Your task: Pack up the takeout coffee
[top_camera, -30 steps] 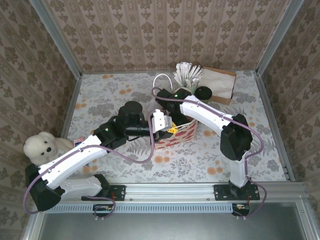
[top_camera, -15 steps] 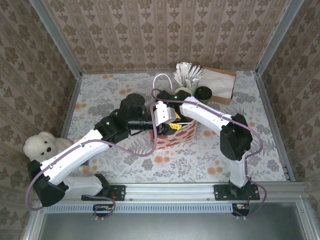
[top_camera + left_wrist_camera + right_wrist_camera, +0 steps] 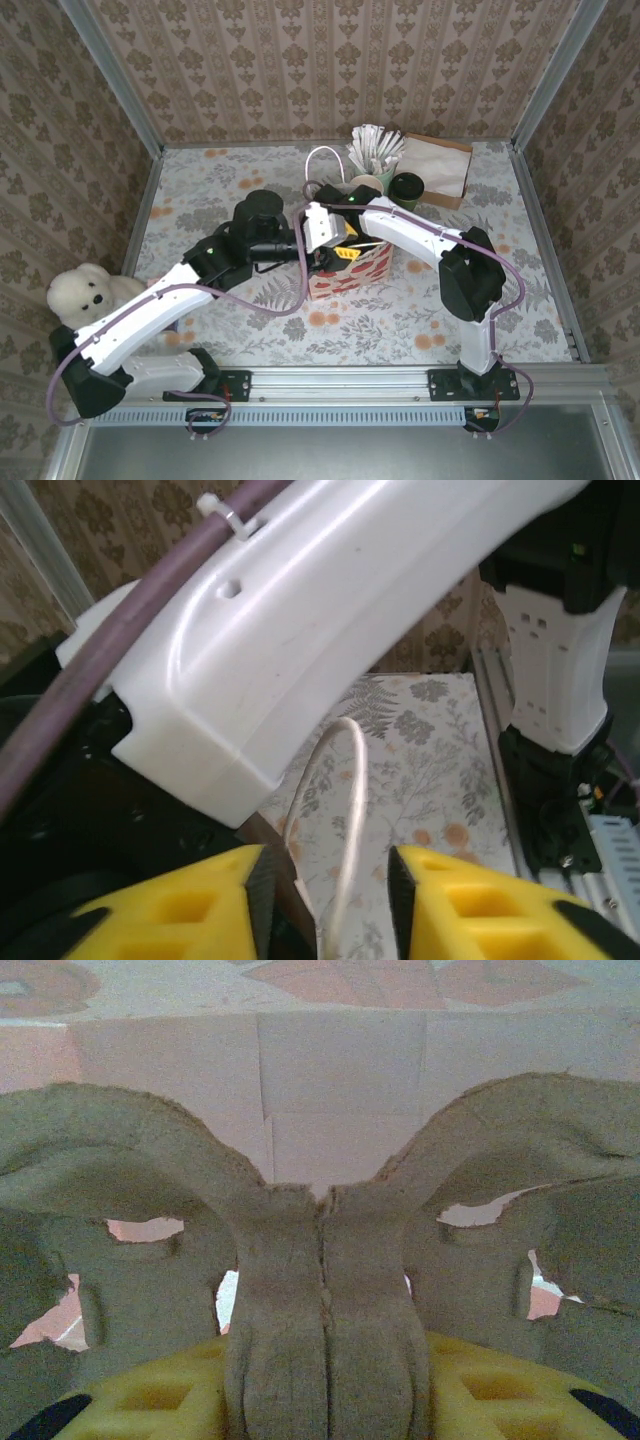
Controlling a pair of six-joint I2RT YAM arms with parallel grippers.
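Note:
The takeout coffee [image 3: 407, 186], a green cup with a black lid, stands on the table behind the red-and-white gift bag [image 3: 357, 272]. My right arm reaches down into the bag. In the right wrist view my right gripper [image 3: 325, 1385] is shut on the middle ridge of a grey pulp cup carrier [image 3: 130, 1160], with the bag's pink inner wall behind it. My left gripper [image 3: 338, 250] is above the bag's front rim. In the left wrist view that gripper [image 3: 325, 885] is open, and the bag's white handle loop [image 3: 352, 790] runs between its yellow fingers.
A holder of white stirrers [image 3: 375, 145] and a lidless cup [image 3: 364, 184] stand behind the bag, beside a brown paper bag [image 3: 437, 165]. A white teddy bear [image 3: 85, 290] sits at the left edge. Patterned walls close in the table.
My left gripper has risen slightly and opened wider. The right arm has barely moved.

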